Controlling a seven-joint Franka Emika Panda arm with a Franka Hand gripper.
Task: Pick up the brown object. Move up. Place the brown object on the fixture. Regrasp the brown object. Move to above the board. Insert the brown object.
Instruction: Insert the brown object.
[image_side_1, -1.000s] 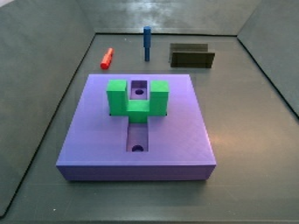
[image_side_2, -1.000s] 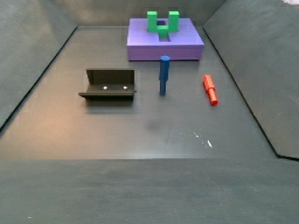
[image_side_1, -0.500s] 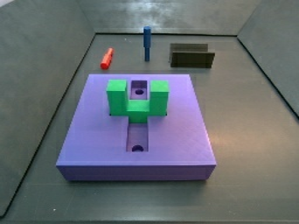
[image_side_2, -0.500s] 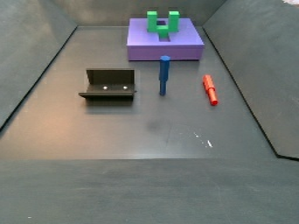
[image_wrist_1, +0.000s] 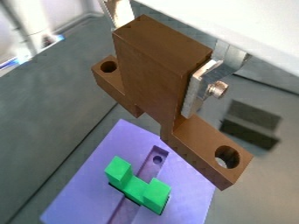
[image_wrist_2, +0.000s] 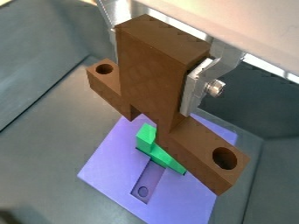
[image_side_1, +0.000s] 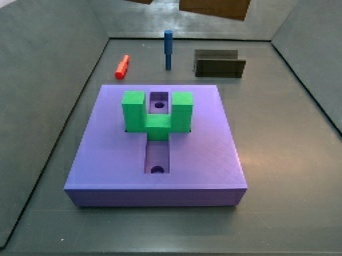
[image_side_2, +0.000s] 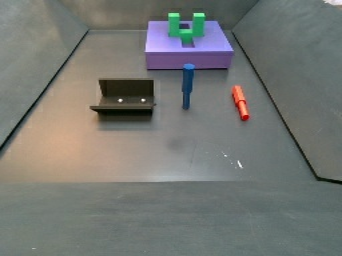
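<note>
In both wrist views my gripper is shut on the brown object, a thick block with a flat crossbar that has a round hole at each end. A silver finger presses its side. The object hangs high above the board, with the lavender slot and the green U-shaped piece below it. In a side view only the brown object's lower edge shows at the top border. The fixture stands empty behind the board, and the board lies close to the fixture.
A red peg lies on the floor and a thin blue peg stands upright between the red peg and the fixture. The same red peg and blue peg show from the opposite side. Grey walls ring the floor.
The brown object's edge has come into the top of a side view, where earlier frames showed only the back wall. Board, pegs and fixture have not moved.
</note>
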